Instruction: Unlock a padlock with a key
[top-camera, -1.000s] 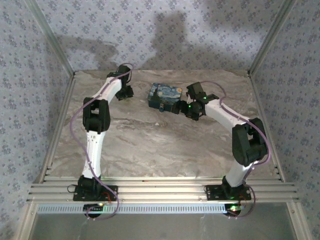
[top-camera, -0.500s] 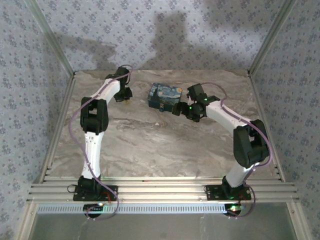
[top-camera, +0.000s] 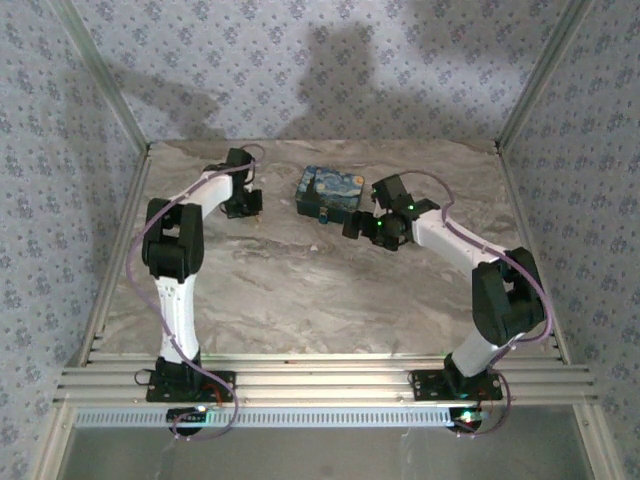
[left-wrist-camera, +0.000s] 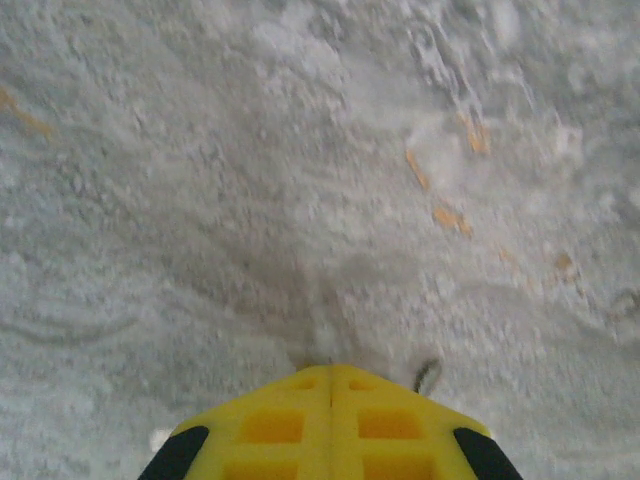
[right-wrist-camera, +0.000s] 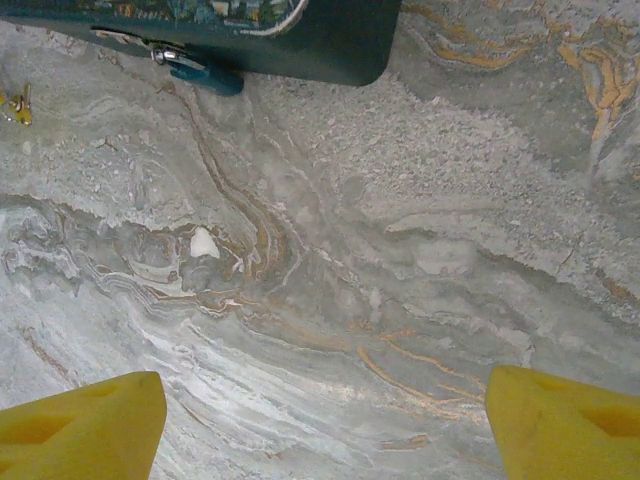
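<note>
One shift we log: left gripper (left-wrist-camera: 330, 405), pressed closed, drew nearward; right gripper (right-wrist-camera: 320, 415) gapes wide near tiny dark bluish padlock (right-wrist-camera: 205, 76).

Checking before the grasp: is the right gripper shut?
No, the right gripper is open, its yellow fingers far apart over the marble table.

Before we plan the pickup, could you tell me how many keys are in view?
1. The key is at the left edge of the right wrist view. Others may be hidden under the box.
</note>
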